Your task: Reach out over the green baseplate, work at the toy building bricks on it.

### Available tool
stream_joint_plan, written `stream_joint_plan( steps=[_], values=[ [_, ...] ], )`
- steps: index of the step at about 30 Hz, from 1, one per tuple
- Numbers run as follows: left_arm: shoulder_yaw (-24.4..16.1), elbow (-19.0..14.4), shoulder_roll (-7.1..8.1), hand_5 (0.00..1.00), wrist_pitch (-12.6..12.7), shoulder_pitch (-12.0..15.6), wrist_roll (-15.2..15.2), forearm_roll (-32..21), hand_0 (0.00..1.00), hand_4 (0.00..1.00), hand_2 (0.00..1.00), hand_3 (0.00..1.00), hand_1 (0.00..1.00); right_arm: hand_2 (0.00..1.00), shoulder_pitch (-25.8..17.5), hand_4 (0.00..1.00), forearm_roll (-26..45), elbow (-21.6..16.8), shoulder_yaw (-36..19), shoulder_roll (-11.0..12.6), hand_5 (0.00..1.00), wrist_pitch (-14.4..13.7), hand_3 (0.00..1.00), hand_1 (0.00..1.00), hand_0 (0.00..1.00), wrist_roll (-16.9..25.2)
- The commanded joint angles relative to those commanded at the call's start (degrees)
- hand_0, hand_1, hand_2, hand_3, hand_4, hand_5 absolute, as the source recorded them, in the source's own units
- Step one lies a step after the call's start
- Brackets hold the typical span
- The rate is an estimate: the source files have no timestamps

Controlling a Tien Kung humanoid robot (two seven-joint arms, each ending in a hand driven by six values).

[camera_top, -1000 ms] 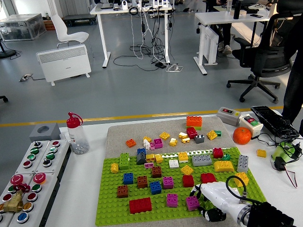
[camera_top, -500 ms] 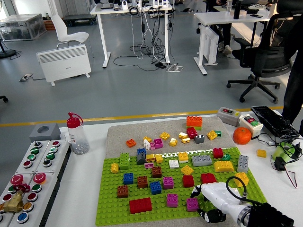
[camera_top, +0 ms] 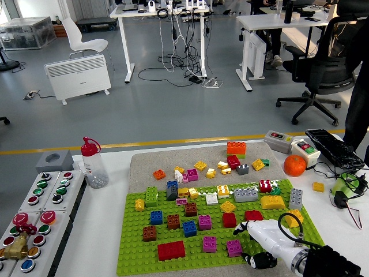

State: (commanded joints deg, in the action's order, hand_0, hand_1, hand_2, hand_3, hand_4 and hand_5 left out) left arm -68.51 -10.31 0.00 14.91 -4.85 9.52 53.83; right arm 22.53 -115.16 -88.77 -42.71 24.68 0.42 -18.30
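Nearest, at the tabletop's near right corner, the right hand (camera_top: 253, 245) reaches in over the baseplate (camera_top: 135, 257). Mostly black fingers (camera_top: 245, 229) curl just beside a magenta brick (camera_top: 234, 247) on the plate's near edge; contact or a pinch cannot be told from this angle. Left arm not in view.

Progress, judged: early to middling. A good many bricks already sit on the studs: red slab (camera_top: 171, 250) near the front, brown, blue and magenta ones in rows behind, grey plate (camera_top: 245, 194) and yellow piece (camera_top: 272, 202) toward the far right of the baseplate. Many loose bricks lie beyond, on the grey mat (camera_top: 144, 167), including an orange brick (camera_top: 236, 148) at its far edge. Those look unplaced.

Hard to make out: the hand's underside and thumb, hidden by its own wrist; whether the magenta brick is seated or lifted; the forearm, cut off by the frame's corner. Small far bricks overlap, so no count is certain.
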Motion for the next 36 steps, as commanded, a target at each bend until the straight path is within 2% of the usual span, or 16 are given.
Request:
stream_joint_plan(
  steps=[8,15,17,18,23,24,29,30,35,36],
  values=[
    [-0.07,0.0,0.0,0.998,-0.02,-0.1,-0.03,-0.01,0.668,0.241,0.571,0.474,0.617,0.791,-0.45,0.72,0.16,-1.22,-0.6,0.76,0.185,0.45,0.737,0.619,0.481,-0.06],
    [-0.18,0.0,0.0,0.998,-0.03,-0.2,-0.09,-0.04,0.668,0.24,0.571,0.474,0.617,0.792,-1.42,0.729,0.23,-3.83,-2.02,1.87,0.203,0.02,0.739,0.62,0.481,0.07],
    [-0.23,0.0,0.0,0.998,-0.04,-0.21,-0.08,0.01,0.668,0.24,0.571,0.474,0.617,0.792,-1.62,0.729,0.45,-4.63,-2.14,2.09,0.203,-0.83,0.739,0.62,0.481,0.47],
    [-0.25,0.0,0.0,0.998,-0.04,-0.21,-0.08,0.02,0.668,0.241,0.571,0.474,0.617,0.766,-1.7,0.683,0.71,-4.99,-2.01,2.2,0.197,-1.7,0.731,0.604,0.465,0.79],
    [-0.28,0.0,0.0,0.998,-0.06,-0.22,-0.02,0.15,0.668,0.241,0.571,0.474,0.617,0.766,-1.55,0.683,3.02,-5.28,-0.53,2.63,0.197,-6.03,0.731,0.604,0.465,2.85],
    [-0.27,0.0,0.0,0.998,-0.07,-0.23,0.0,0.17,0.668,0.24,0.57,0.474,0.617,0.688,-1.5,0.41,3.43,-5.24,-0.25,2.72,0.187,-6.92,0.655,0.512,0.364,3.41],
    [-0.17,0.0,0.0,0.998,-0.09,-0.25,0.01,0.09,0.668,0.24,0.57,0.474,0.617,0.688,-1.27,0.41,5.95,-5.28,0.79,3.15,0.187,-11.92,0.655,0.512,0.364,7.01],
    [-0.14,0.0,0.0,0.998,-0.09,-0.27,0.02,0.11,0.668,0.24,0.57,0.474,0.617,0.623,-1.21,0.151,6.25,-5.3,0.99,3.2,0.091,-12.84,0.558,0.328,0.221,7.6],
    [-0.08,0.0,0.0,0.998,-0.08,-0.34,0.01,0.13,0.668,0.24,0.57,0.474,0.617,0.623,-1.21,0.151,7.26,-5.53,1.51,3.36,0.091,-15.88,0.558,0.328,0.221,9.61],
    [-0.08,0.0,0.0,0.998,-0.08,-0.35,0.01,0.13,0.668,0.239,0.568,0.473,0.615,0.598,-1.22,0.099,7.36,-5.58,1.56,3.38,0.002,-16.05,0.527,0.232,0.162,9.7]
  ],
)
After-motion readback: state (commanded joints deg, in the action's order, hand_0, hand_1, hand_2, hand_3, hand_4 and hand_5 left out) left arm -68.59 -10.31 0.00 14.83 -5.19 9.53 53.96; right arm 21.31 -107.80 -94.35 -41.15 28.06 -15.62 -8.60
